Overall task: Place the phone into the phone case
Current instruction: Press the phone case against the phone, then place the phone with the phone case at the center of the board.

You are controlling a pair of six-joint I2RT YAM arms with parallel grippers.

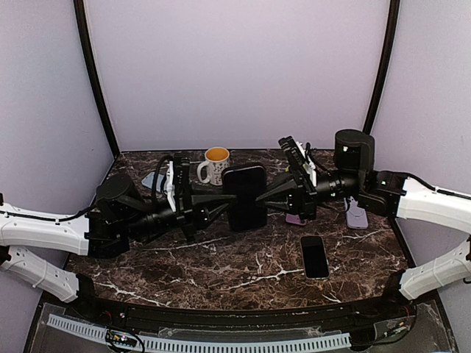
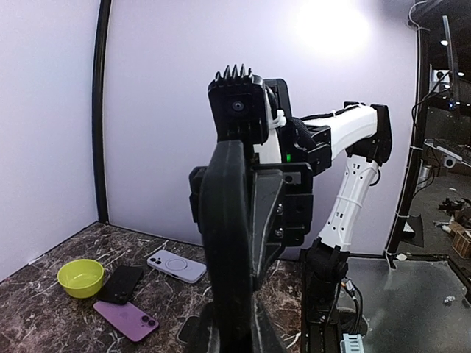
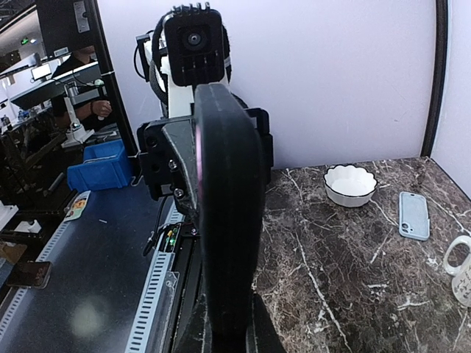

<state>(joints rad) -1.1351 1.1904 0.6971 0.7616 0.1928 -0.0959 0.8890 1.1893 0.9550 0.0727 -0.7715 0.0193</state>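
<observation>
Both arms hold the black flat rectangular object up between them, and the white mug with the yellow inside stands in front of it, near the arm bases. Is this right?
Not quite. The white mug with the yellow inside stands behind the black flat rectangular object, toward the back wall; the top external view shows it.

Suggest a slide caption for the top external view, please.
Left gripper and right gripper clamp a black phone case above the marble table; a phone lies flat on it.

Mug blocks the far side; near table open beside a black phone.
</observation>
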